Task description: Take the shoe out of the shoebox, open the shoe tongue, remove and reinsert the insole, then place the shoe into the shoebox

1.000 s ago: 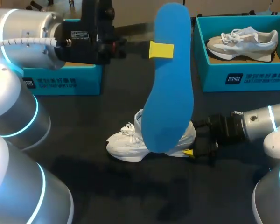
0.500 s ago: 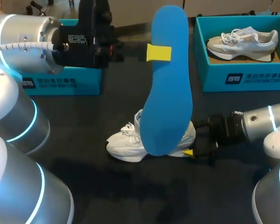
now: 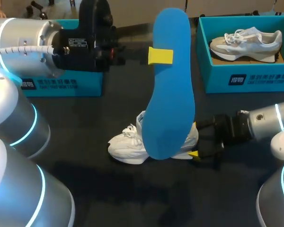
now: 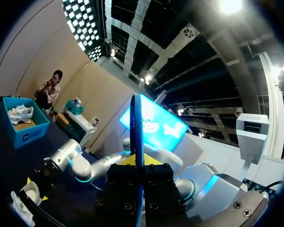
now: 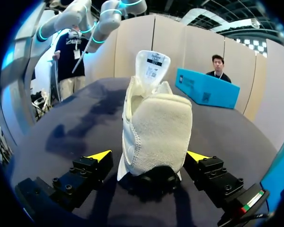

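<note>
A blue insole [image 3: 170, 94] hangs upright in the air above the table, my left gripper [image 3: 160, 56] shut on its upper part with one yellow tip across its face. From the left wrist the insole [image 4: 137, 127] shows edge-on, pinched between the fingers of the left gripper [image 4: 136, 163]. Below it a white shoe [image 3: 130, 145] stands on the dark table, toe to the left. My right gripper [image 3: 195, 140] is at the shoe's heel, open. In the right wrist view the heel of the shoe [image 5: 156, 127] sits between the spread fingers of the right gripper [image 5: 149, 157], tongue raised.
An open teal shoebox [image 3: 248, 78] at the back right holds a second, grey-and-white shoe [image 3: 246, 43]. Another teal box [image 3: 61, 81] stands at the back left, partly behind my left arm. Bare dark table lies in front of the shoe.
The left arm has shifted a little and the insole has drifted slightly left. The right wrist has risen slightly; its fingers stay spread at the heel.
</note>
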### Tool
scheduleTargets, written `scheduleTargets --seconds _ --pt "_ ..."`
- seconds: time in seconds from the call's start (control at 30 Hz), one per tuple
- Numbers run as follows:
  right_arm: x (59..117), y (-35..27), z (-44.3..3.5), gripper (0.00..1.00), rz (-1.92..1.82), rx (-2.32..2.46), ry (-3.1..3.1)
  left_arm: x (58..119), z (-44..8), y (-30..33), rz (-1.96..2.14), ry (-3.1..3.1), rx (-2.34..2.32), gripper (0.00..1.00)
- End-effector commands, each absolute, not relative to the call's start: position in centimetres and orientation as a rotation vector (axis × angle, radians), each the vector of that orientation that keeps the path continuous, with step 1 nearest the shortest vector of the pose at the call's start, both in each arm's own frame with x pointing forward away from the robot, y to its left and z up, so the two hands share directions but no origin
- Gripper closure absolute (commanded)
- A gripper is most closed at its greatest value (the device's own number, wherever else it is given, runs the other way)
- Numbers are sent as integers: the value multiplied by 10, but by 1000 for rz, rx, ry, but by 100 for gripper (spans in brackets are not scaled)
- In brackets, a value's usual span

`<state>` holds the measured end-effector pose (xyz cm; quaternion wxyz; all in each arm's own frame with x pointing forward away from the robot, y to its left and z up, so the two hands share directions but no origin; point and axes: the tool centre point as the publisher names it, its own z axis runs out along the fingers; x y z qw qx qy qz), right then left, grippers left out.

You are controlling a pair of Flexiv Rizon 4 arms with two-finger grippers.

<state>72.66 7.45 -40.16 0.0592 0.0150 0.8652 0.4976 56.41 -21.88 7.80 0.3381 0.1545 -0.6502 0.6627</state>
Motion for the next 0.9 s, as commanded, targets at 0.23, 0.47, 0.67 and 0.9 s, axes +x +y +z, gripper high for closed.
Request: scheduleTargets --seconds 0.23,0.47,0.67,0.9 --pt "717 63 -378 0 1392 93 2712 563 77 -219 1728 -1693 403 100" --pt "713 57 -364 0 1310 134 2757 563 77 -219 1728 -1693 403 100" --pt "714 51 -352 0 1210 194 2804 563 77 -219 1728 -1693 403 100" --pt "718 50 -338 0 1147 210 2851 563 77 -219 1728 -1693 403 100"
